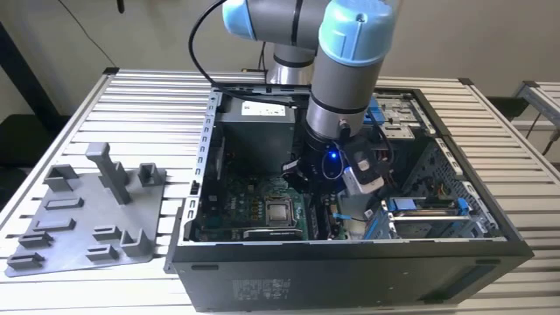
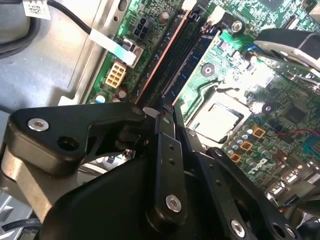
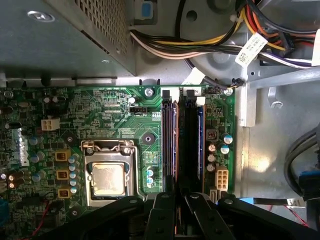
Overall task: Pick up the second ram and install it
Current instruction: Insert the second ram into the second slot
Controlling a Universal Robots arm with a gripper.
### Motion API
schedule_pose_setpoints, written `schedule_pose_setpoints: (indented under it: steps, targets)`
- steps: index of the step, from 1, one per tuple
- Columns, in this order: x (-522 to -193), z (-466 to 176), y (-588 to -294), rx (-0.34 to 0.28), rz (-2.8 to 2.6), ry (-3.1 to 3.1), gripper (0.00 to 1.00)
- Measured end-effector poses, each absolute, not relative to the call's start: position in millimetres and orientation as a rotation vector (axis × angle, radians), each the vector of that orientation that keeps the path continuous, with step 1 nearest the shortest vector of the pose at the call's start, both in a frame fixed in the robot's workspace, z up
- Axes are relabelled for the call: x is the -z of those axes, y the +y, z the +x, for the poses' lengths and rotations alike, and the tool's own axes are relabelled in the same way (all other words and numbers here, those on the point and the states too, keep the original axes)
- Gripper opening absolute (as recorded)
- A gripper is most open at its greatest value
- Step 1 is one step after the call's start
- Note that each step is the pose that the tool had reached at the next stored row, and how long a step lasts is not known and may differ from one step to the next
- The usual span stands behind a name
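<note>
My arm reaches down into the open computer case [image 1: 350,262], and its wrist [image 1: 337,164] hangs over the motherboard. In both wrist views my gripper [image 3: 181,197] [image 2: 170,107] sits low over the memory slots with its thin black fingers [image 3: 165,210] drawn close together. Between them runs the second ram [image 3: 184,145] [image 2: 187,55], a long dark stick standing on edge in its slot. It lies parallel to a neighbouring stick with a copper-coloured edge [image 3: 172,145]. The end of the ram under the fingers is hidden.
The processor socket [image 3: 107,180] [image 1: 280,211] lies beside the slots. A bundle of power cables [image 3: 210,35] and the metal power supply box crowd the far end of the slots. The grey fixture tray [image 1: 88,216] lies on the slatted table at the exterior view's left.
</note>
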State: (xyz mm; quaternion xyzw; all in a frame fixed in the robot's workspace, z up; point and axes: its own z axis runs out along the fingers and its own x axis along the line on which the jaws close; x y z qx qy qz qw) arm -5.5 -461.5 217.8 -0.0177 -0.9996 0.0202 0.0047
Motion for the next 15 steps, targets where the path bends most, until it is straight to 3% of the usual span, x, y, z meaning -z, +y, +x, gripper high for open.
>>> schedule_pose_setpoints:
  steps: [15]
  targets:
    - [-221.6,-5.5,-462.0,-0.082,-0.056,-3.131,0.14]
